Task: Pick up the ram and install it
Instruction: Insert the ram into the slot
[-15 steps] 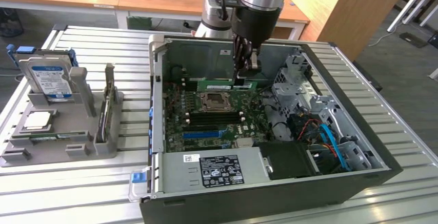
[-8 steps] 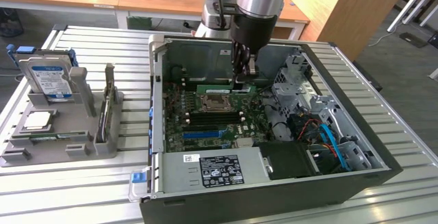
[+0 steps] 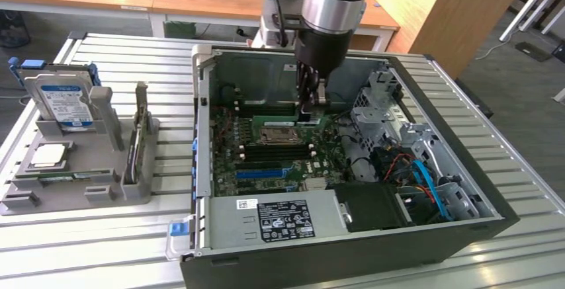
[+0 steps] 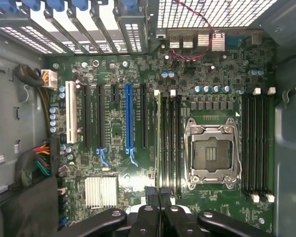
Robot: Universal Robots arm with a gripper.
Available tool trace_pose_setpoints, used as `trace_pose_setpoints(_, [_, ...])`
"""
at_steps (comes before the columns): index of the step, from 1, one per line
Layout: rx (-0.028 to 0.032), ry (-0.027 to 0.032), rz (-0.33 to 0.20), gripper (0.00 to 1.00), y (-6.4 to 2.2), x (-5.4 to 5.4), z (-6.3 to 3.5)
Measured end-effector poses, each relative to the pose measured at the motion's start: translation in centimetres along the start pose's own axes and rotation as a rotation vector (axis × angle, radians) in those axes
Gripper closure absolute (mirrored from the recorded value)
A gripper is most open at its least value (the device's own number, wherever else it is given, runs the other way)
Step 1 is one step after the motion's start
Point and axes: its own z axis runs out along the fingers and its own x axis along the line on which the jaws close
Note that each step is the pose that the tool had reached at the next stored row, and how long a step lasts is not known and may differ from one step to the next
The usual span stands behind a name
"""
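While the arm reaches down into the open computer case (image 3: 264,266), the gripper (image 3: 307,112) hangs low over the motherboard (image 4: 113,79), just beside the empty processor socket (image 4: 212,150). In the wrist view the gripper (image 4: 159,198) has its fingers drawn almost together, pinching one end of the ram (image 4: 159,143). The ram is seen edge-on as a thin green strip. It runs parallel to the black memory slots (image 4: 171,143) on the side of that bank away from the socket. Whether its lower edge sits in a slot or stands just above it cannot be told. A second bank of memory slots (image 4: 256,143) lies on the far side of the socket and is unoccupied.

The case lies on its side on a slatted metal table (image 3: 106,256), with the power supply (image 3: 274,219) at its near end. Well apart, toward the exterior view's left, a grey parts fixture (image 3: 84,196) holds a blue-labelled hard drive (image 3: 66,104) upright and a silver-topped processor (image 3: 49,157) lying flat.
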Motion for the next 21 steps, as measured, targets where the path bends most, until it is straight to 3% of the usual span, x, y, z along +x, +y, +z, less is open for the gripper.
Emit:
trace_pose_setpoints(13, [0.0013, -0.0002, 0.0, 0.88, 0.25, 0.0, 2.31])
trace_pose_setpoints(17, [0.0012, 0.0001, 0.0, 0.88, 0.26, 0.0, 2.34])
trace_pose_setpoints(21, [0.0026, -0.0002, 0.0, 0.88, 0.27, -0.1, 2.99])
